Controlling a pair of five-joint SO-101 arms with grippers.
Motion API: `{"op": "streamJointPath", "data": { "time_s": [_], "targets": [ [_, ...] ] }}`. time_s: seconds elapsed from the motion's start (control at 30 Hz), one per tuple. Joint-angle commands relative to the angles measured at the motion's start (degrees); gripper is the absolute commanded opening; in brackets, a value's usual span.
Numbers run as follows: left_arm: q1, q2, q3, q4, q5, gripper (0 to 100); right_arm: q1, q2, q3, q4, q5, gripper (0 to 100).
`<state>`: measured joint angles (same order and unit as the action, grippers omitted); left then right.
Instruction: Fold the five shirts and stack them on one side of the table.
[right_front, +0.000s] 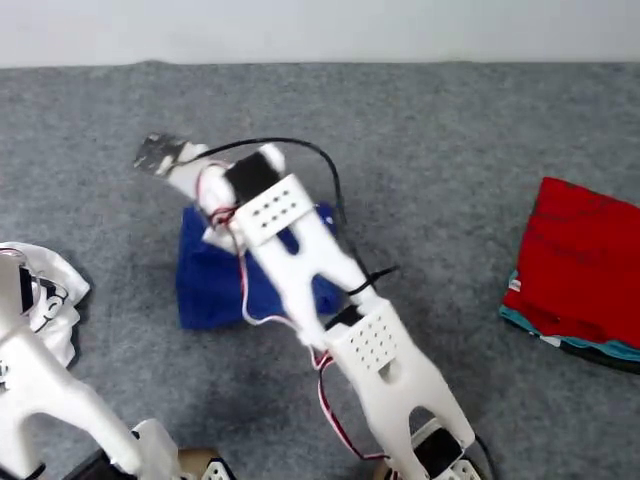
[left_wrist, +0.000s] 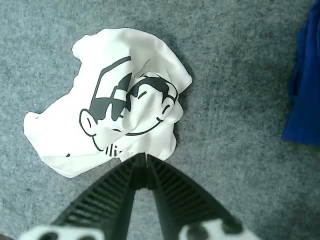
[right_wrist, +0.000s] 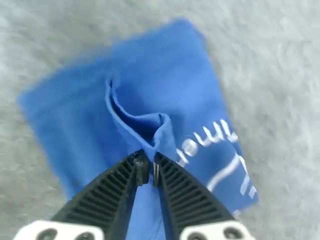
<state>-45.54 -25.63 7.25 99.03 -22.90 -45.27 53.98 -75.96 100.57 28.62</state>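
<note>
High view overhead, far; 2 wrist views close, downward; blue shirt (right_front: 210, 285) shared.

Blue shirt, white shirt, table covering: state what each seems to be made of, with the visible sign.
Blue shirt: soft matte cloth, probably cotton jersey; it puckers into a ridge where the right gripper pinches it. White shirt: similar thin matte cloth, crumpled in soft folds, black print on it. Table covering: likely grey felt or short-pile carpet, fuzzy and speckled.

red shirt (right_front: 580, 255) edge-cropped, blue shirt (right_front: 212, 288) half-covered
</note>
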Motion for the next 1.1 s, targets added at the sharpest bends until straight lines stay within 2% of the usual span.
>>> {"op": "streamJointPath", "data": {
  "time_s": [0.0, 0.2, 0.27, 0.4, 0.47, 0.6, 0.77, 0.93, 1.07],
  "targets": [
    [0.44, 0.09, -1.63, -1.14, 0.53, 0, -4.62, -5.32, -0.09, 2.42, 0.26, 1.0],
    [0.44, 0.09, -1.63, -1.14, 0.53, 0, -10.07, -5.93, 4.4, 2.42, 0.26, 3.2],
    [0.44, 0.09, -1.63, -1.14, 0.53, 0, -10.42, -6.11, 4.66, 2.42, -0.97, 9.1],
    [0.44, 0.09, -1.63, -1.14, 0.53, 0, -8.66, -8.22, 3.87, 2.33, -9.23, 26.2],
    [0.44, 0.09, -1.63, -1.14, 0.53, 0, -7.52, -9.89, 3.87, 2.33, -10.46, 29.9],
    [0.44, 0.09, -1.27, -2.11, 0.53, 0, -4.26, -11.65, 4.31, 2.33, -10.37, 24.7],
    [0.44, 0.0, 0.4, -3.52, 0.53, 0, 0.22, -8.4, 4.31, 2.33, -8.97, 0.5],
    [0.44, -0.35, 0.22, -3.52, 0.53, 0, 1.8, -3.21, 6.77, 2.24, -6.68, 0.9],
    [0.44, -0.35, 0.13, -3.52, 0.53, 0, -1.54, -1.36, 9.58, 2.33, -6.95, 1.0]
  ]
}}
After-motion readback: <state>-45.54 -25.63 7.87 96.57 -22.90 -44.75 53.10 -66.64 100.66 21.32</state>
